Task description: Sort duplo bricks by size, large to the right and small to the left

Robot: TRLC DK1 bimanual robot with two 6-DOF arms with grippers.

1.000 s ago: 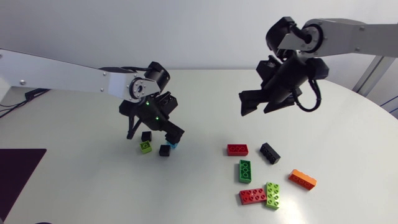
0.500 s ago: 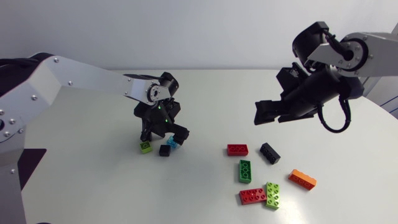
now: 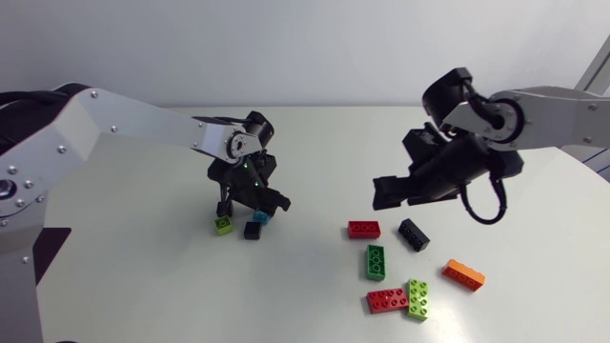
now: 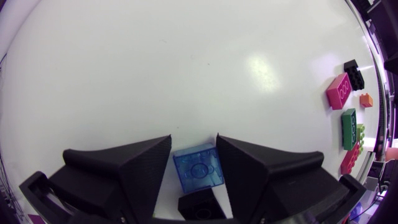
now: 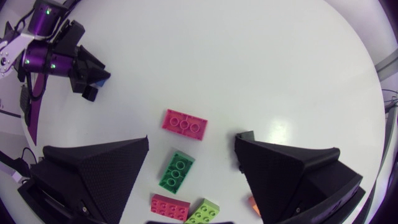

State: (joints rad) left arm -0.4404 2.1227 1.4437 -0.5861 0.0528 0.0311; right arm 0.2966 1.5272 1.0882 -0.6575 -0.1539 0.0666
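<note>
My left gripper (image 3: 253, 208) is down at a group of small bricks left of the table's middle. In the left wrist view both its fingers (image 4: 134, 171) press the sides of a small blue brick (image 4: 199, 168), so my left gripper (image 4: 193, 140) is shut on it. A small black brick (image 4: 202, 205) lies just in front of the blue one. In the head view a small lime brick (image 3: 223, 225) and the small black brick (image 3: 252, 230) sit beside the gripper. My right gripper (image 3: 381, 193) hangs open above a large red brick (image 3: 363, 229).
Large bricks lie at the right front: black (image 3: 414, 233), green (image 3: 375, 261), a second red (image 3: 387, 300), lime (image 3: 417, 298) and orange (image 3: 463, 274). Below my open right gripper (image 5: 191, 142) show the red brick (image 5: 185, 124) and the green one (image 5: 177, 171).
My left gripper has sunk to the small bricks and shut on the blue one. My right arm swung right, then came back left and lower, over the red brick.
</note>
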